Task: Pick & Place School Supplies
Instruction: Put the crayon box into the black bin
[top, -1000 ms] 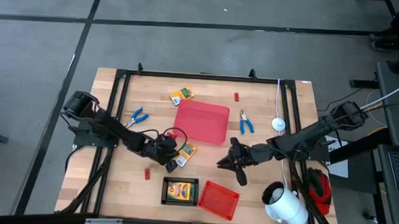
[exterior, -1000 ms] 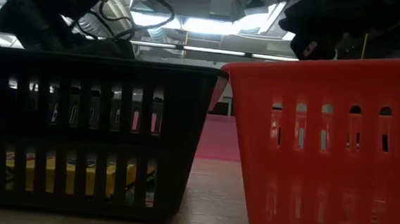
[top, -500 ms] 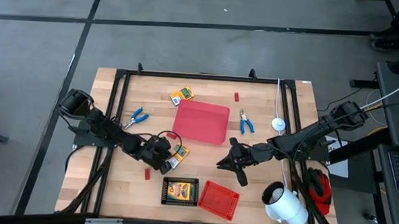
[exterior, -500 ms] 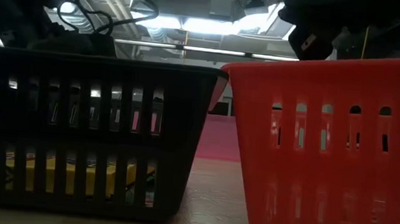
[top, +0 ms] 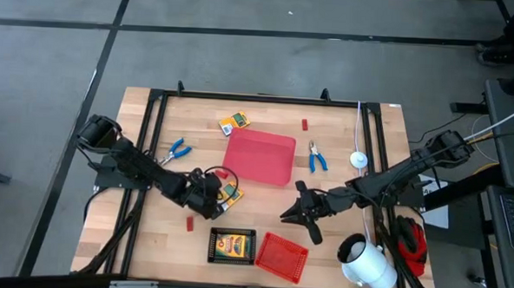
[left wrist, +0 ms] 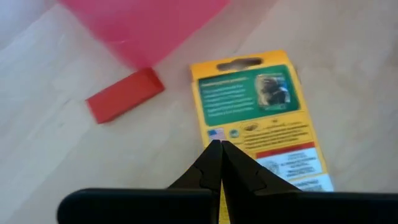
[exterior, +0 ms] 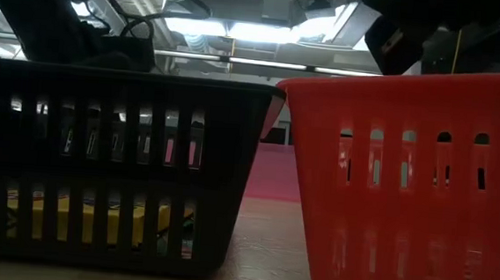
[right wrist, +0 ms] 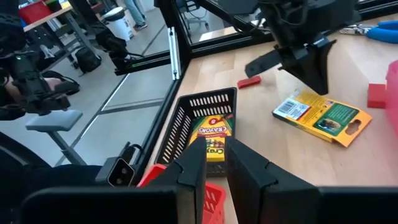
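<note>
left hand (top: 221,194) sits low over the worktop (top: 262,235), fingers (left wrist: 214,163) pinched fully together with nothing between them, tips right at the edge of a yellow-and-green card box (left wrist: 264,118) lying flat on the wood. a red block (left wrist: 124,94) lies just beside that box, near the corner of the big red tray (top: 260,156).

over on the other side, right hand (top: 299,217) hangs above the worktop between the tray and the red basket (top: 281,254), fingers (right wrist: 193,167) only a narrow gap apart and nothing in them.

another card box (top: 235,120) rests near the far edge, well apart from the action. one blue-handled tool (top: 178,149) lies beside the tray on the left arm's side, the second tool (top: 315,156) on the right arm's side. a small red block (top: 305,124) sits up by the far rail, another block (top: 187,222) near the black basket (top: 232,245), which already has a crayon box (right wrist: 214,133) inside.
</note>
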